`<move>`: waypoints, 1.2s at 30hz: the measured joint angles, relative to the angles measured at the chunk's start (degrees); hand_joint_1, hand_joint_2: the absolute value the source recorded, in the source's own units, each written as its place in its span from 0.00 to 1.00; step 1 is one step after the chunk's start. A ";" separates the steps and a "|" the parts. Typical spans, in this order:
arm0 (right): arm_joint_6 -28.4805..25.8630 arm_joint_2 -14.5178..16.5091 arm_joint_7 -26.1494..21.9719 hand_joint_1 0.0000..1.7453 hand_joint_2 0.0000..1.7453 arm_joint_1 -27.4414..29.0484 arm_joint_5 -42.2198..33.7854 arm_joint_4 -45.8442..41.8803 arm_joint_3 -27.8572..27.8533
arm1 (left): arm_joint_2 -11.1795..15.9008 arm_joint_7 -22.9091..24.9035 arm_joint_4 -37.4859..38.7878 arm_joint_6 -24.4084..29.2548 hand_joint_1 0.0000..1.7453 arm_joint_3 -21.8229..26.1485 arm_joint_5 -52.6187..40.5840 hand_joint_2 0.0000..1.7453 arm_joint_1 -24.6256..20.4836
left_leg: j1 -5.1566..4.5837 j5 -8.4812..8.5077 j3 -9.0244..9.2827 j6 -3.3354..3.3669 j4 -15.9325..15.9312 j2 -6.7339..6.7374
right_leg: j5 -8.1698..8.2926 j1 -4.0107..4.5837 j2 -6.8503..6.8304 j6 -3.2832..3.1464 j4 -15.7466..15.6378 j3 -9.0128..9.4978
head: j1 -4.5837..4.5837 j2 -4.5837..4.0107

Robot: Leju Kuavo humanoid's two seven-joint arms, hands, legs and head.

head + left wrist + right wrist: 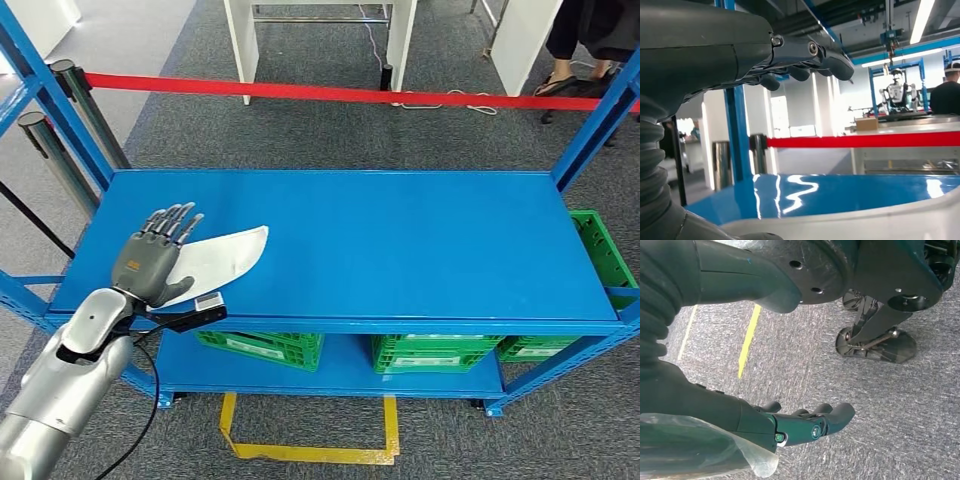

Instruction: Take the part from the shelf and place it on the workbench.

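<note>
- On the head view I see the left robot hand [151, 262] out over the front left of the blue shelf [392, 240], on its top level.
- That robot hand lies over the near end of the white part [223, 255], a flat, pale, curved piece resting on the shelf top; its fingers [175, 222] stretch forward, close together, above the part, and the thumb points out to the right over the part.
- From here I cannot tell whether the left robot hand actually grips the part or just rests over it.
- In the left wrist view the fingers [810, 52] are held straight, with the part's white edge [874, 220] running beneath them on the glossy blue surface.
- The right robot hand [806, 425] hangs over grey carpet [881, 410] near a yellow floor line [749, 337]; its fingers are loosely extended with nothing in them.
- Green crates [264, 348] sit on the lower shelf level, and another green crate [604, 255] stands beside the shelf's right end.
- A red barrier tape [340, 94] runs behind the shelf.
</note>
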 joint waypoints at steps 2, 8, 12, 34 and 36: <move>-0.01 -0.02 -0.01 0.00 1.00 0.01 -0.22 0.01 0.00 | 0.01 -0.94 0.10 0.50 0.00 -0.05 2.85 1.00 -0.01 | 0.00 0.00 0.00 0.00 0.00 0.00 | 0.00 0.00 0.00 0.00 0.00 0.00 | 0.00 0.00; -0.01 -0.07 0.34 0.00 1.00 0.05 -0.59 0.01 0.00 | -0.74 -2.45 -1.33 7.66 0.00 1.57 6.34 1.00 1.23 | 0.00 0.00 -0.01 0.00 0.00 0.00 | 0.00 0.00 -0.01 0.00 0.00 0.00 | 0.00 0.00; -0.03 -0.08 0.43 0.00 1.00 0.05 -0.58 0.01 0.00 | -1.53 -3.18 -3.05 10.92 0.00 2.70 7.22 1.00 2.51 | 0.00 0.00 -0.01 0.00 0.00 0.02 | 0.00 0.00 0.01 0.00 0.00 0.01 | 0.00 0.00; -0.31 -0.55 0.36 0.00 1.00 0.04 -0.35 0.05 0.62 | 2.59 -8.20 -5.88 0.87 0.00 4.60 12.08 1.00 5.03 | 0.01 0.00 -0.01 0.00 -0.01 0.02 | 0.00 0.01 0.00 0.00 0.00 0.00 | -0.02 0.00; -0.30 -0.65 0.43 0.00 1.00 0.04 -0.35 0.05 0.78 | 3.28 -8.32 -5.88 0.20 0.00 4.65 12.02 1.00 5.02 | 0.01 0.00 -0.01 0.00 -0.01 0.02 | 0.00 0.01 0.00 0.00 0.00 0.00 | 0.00 0.00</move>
